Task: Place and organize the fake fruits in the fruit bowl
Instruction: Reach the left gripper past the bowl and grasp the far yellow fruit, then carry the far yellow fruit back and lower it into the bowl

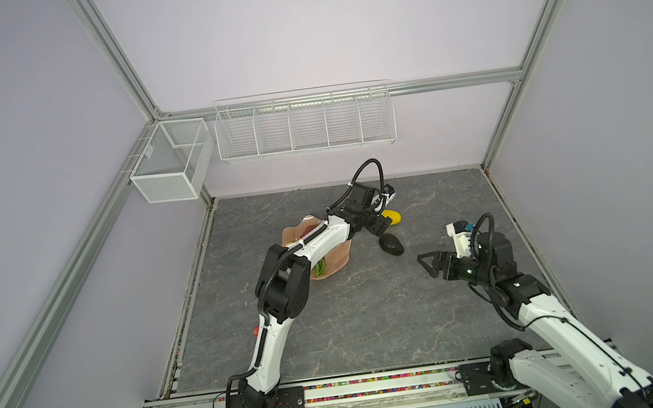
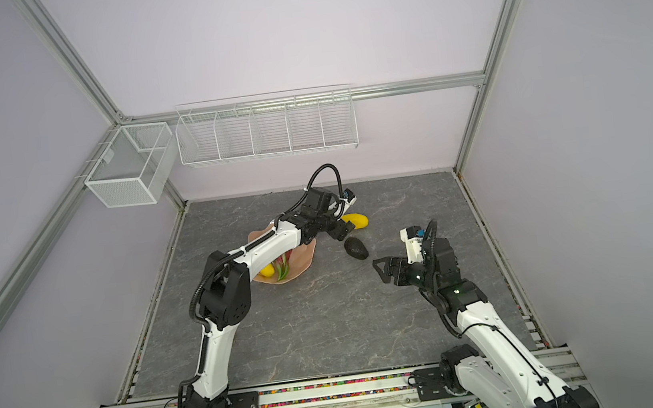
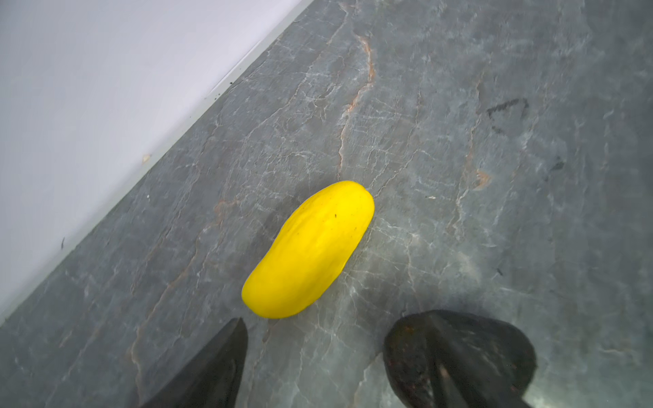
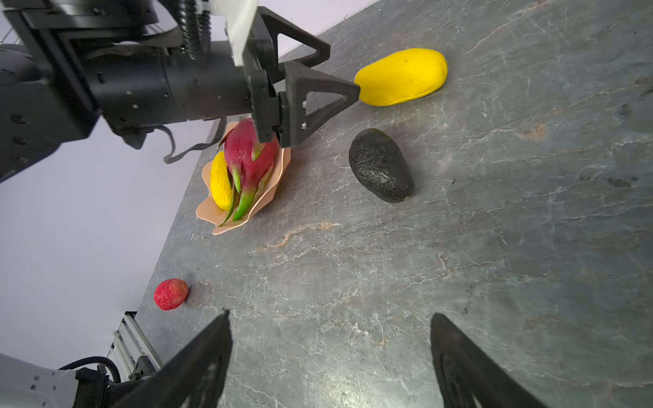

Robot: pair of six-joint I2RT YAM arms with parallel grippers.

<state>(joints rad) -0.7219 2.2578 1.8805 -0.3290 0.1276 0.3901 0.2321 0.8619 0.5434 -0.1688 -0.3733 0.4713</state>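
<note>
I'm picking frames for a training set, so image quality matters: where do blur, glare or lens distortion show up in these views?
Left wrist view: the hand's fingers are dark, soft blurs, while the yellow mango stays sharp. Right wrist view: the near fingertips are blurred; the avocado and bowl are crisp. Both top views: even light, the frame rails splay outward, and no strong glare falls on the tabletop.

- Peach-pink scalloped fruit bowl (image 4: 272,183) holds a magenta dragon fruit (image 4: 247,155) beside a yellow mango (image 4: 221,182).
- Second yellow mango (image 4: 403,76) and blackish avocado (image 4: 380,164) lie on the table, apart.
- Small red strawberry (image 4: 170,294) sits near the table's edge.
</note>
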